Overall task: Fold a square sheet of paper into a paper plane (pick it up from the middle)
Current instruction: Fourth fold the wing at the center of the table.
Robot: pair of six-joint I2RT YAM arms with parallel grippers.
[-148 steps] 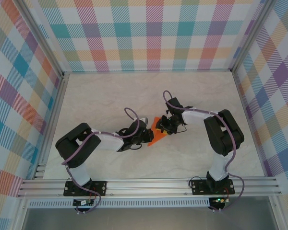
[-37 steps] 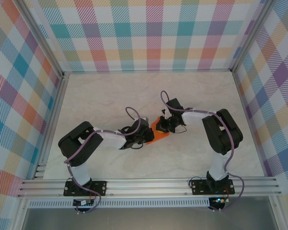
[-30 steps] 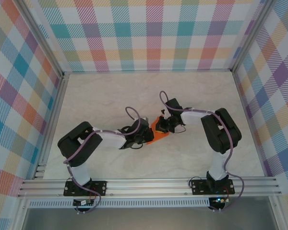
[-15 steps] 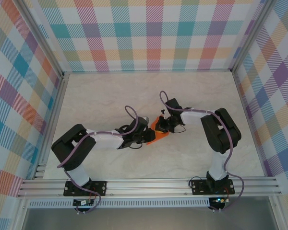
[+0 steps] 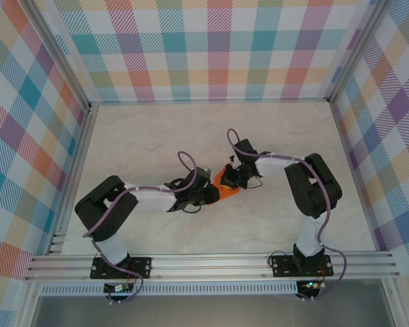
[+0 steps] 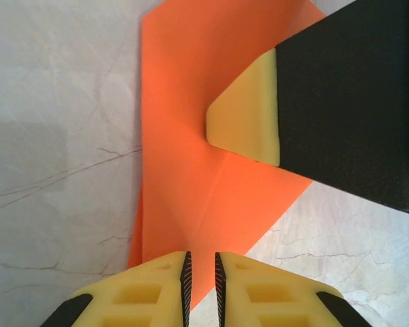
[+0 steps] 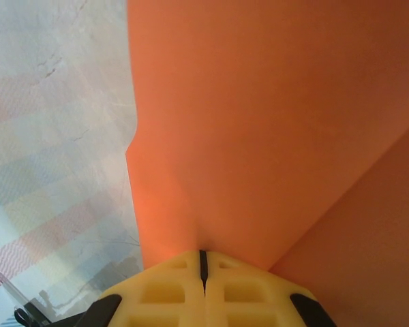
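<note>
On table (image 5: 143, 136) centre, left fingers (image 6: 157, 271) part open and right fingers (image 7: 177, 269) pinching folded orange paper (image 6: 184, 102)

A little right of the frame's middle, a folded orange paper (image 5: 225, 188) lies on the pale marbled table (image 5: 150, 136), between the two grippers. The left gripper (image 5: 211, 193) reaches in from the lower left, its black head at the paper's lower-left edge. The right gripper (image 5: 233, 178) comes in from the right and covers the paper's upper-right part (the fingers of both are too small here to tell how they stand). Both arms lie low and bent, elbows out toward the frame's sides, with their bases on the aluminium rail (image 5: 211, 262) along the bottom. Plaid walls (image 5: 211, 48) close in the top, left and right.
</note>
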